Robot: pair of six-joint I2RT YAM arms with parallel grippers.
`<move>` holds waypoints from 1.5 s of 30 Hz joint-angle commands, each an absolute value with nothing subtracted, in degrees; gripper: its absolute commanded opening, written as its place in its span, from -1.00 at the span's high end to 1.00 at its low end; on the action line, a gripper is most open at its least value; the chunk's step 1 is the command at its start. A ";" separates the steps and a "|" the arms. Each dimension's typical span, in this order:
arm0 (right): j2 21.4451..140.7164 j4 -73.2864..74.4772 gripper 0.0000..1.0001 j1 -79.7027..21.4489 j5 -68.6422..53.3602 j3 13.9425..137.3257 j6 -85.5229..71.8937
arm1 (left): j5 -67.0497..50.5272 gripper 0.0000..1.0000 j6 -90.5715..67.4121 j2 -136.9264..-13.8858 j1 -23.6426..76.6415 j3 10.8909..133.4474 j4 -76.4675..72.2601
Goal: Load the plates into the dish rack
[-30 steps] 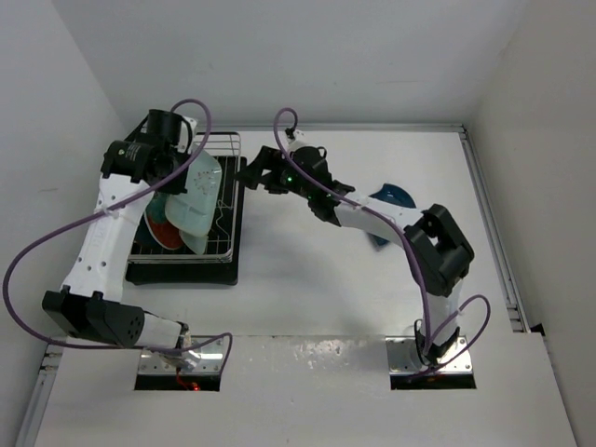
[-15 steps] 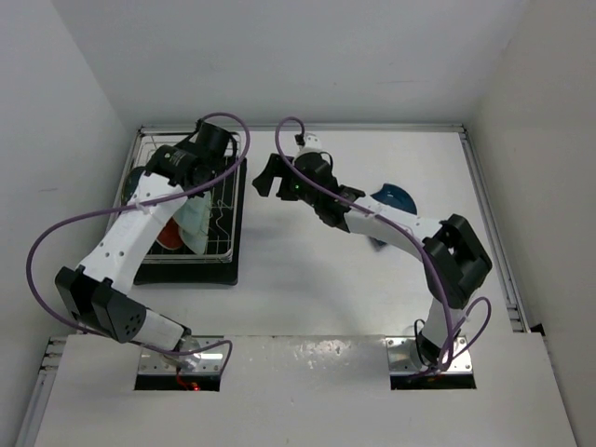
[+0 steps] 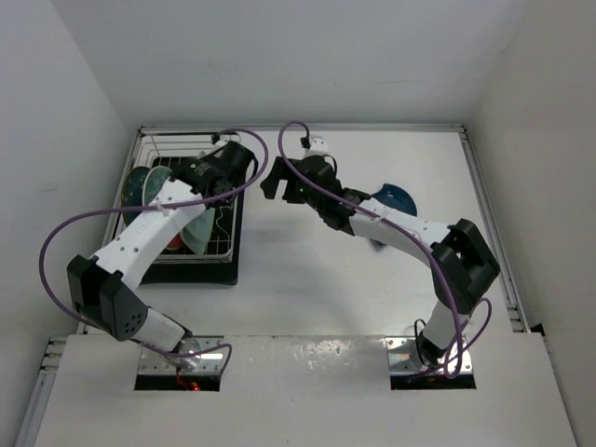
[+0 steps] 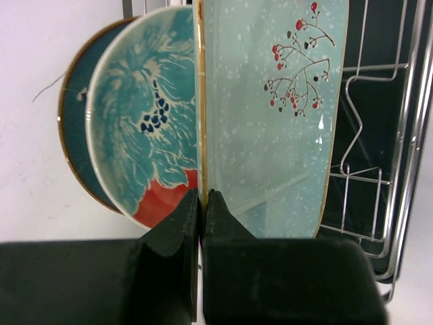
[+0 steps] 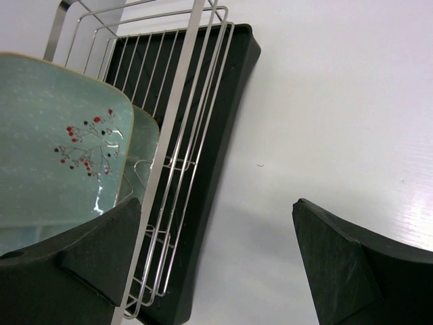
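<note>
My left gripper [image 4: 201, 203] is shut on the brown rim of a pale mint plate [image 4: 270, 135] with a red berry sprig. That plate stands on edge in the dish rack [image 4: 379, 183], beside the red plate with a light-blue pattern [image 4: 135, 128] and the dark teal plate [image 4: 73, 135]. From above, the left gripper [image 3: 207, 177] reaches over the dish rack [image 3: 177, 140]. My right gripper [image 3: 275, 177] hangs open just right of the rack, with nothing between its fingers. The right wrist view shows the mint plate [image 5: 54, 149], with another pale one [image 5: 143, 145] behind it. A dark-blue leaf plate [image 3: 393, 197] lies on the table.
The rack sits on a black drip tray [image 3: 228, 265] at the left of the white table [image 3: 307, 289]. The side walls stand close on both sides. The right forearm [image 3: 391, 223] passes beside the leaf plate.
The left wrist has twisted above the rack, turning the mint plate upright among the others. The right gripper has shifted slightly right, staying open.
</note>
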State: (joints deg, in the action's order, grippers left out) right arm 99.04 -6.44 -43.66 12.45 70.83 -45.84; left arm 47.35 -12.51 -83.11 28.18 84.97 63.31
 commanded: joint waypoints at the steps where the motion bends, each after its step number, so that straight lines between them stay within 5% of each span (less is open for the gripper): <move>1: 96.50 -6.59 -0.85 -44.03 14.59 70.58 -44.91 | 56.94 1.00 -14.41 -83.23 29.18 83.68 59.16; 34: 91.50 -0.62 -0.98 -37.20 8.53 65.49 -41.84 | 41.84 0.99 -15.64 -87.71 26.98 76.90 58.10; 37: 87.99 -0.18 -0.98 -32.45 7.48 60.83 -42.62 | 41.31 0.83 -14.33 -87.71 26.46 78.21 58.10; 41: 84.11 4.03 -0.98 -23.42 4.40 55.29 -43.86 | 40.78 0.19 -12.83 -87.71 25.93 81.47 58.10; 45: 83.32 10.44 -0.95 -15.75 4.30 53.53 -42.81 | 39.47 -0.23 -10.56 -87.71 25.93 85.51 58.10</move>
State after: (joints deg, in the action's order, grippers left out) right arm 84.90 5.48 -19.66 5.56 54.41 -43.13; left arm 40.58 -12.73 -88.29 26.50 81.47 58.52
